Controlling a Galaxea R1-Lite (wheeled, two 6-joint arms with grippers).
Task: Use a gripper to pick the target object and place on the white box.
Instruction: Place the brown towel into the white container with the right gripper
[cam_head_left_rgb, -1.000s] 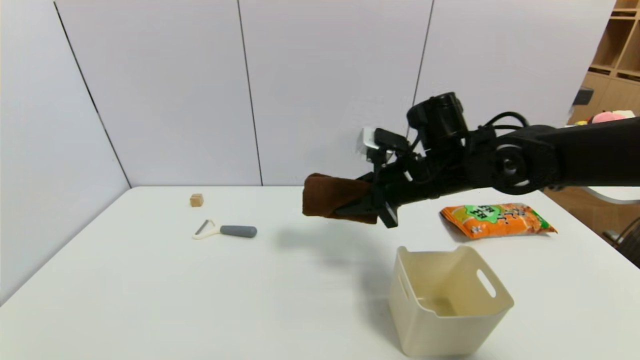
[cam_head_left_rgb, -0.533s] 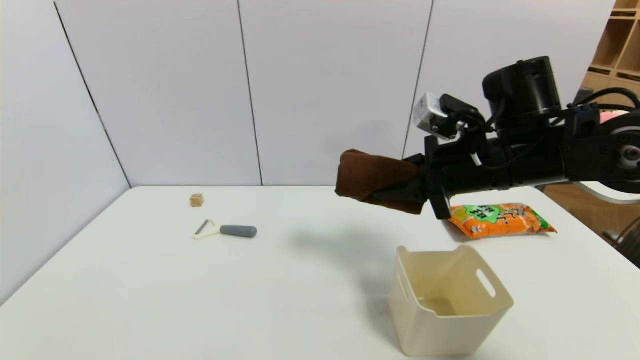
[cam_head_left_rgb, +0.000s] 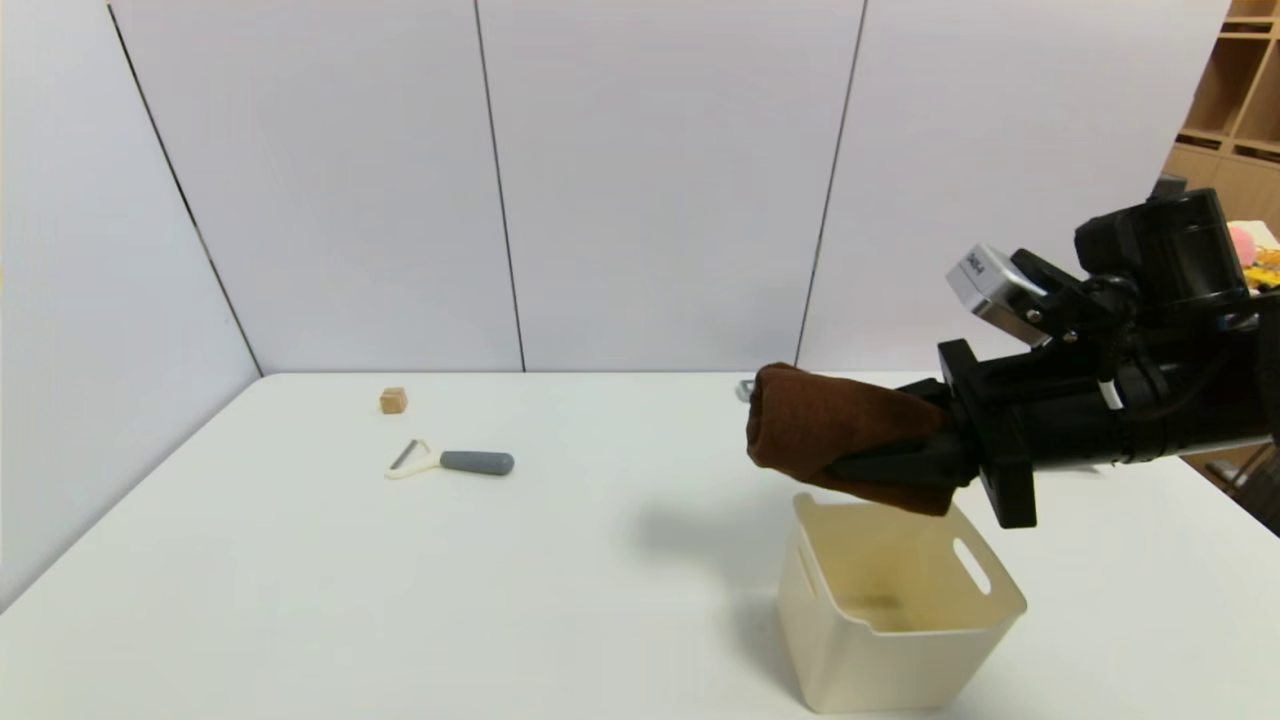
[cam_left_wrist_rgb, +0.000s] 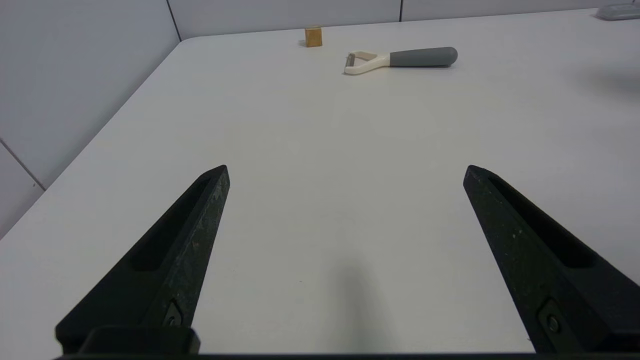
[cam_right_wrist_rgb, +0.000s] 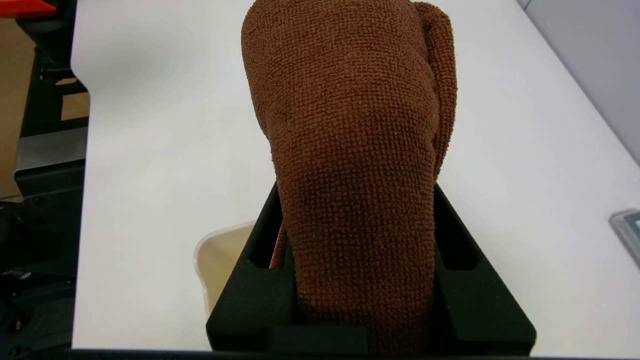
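The dark brown towel (cam_head_left_rgb: 830, 435) hangs in the air, pinched in my right gripper (cam_head_left_rgb: 880, 462), which is shut on it. The bundle sticks out past the black fingers and hovers just above the far rim of the cream-white box (cam_head_left_rgb: 870, 670), which stands open and empty at the near right of the table. In the right wrist view the towel (cam_right_wrist_rgb: 350, 150) fills the gap of the right gripper (cam_right_wrist_rgb: 357, 192), and a corner of the white box (cam_right_wrist_rgb: 215, 255) shows beneath. My left gripper (cam_left_wrist_rgb: 346, 170) is open over bare table, holding nothing.
A grey-handled peeler (cam_head_left_rgb: 450, 462) and a small wooden cube (cam_head_left_rgb: 393, 400) lie at the far left of the white table (cam_head_left_rgb: 300, 600). A flat grey case (cam_head_left_rgb: 743, 390) sits at the back edge behind the towel. Wall panels close the back and left.
My right gripper has carried the towel to the right and lower, from mid-table to just above the box's far rim. The arm now hides the orange snack bag.
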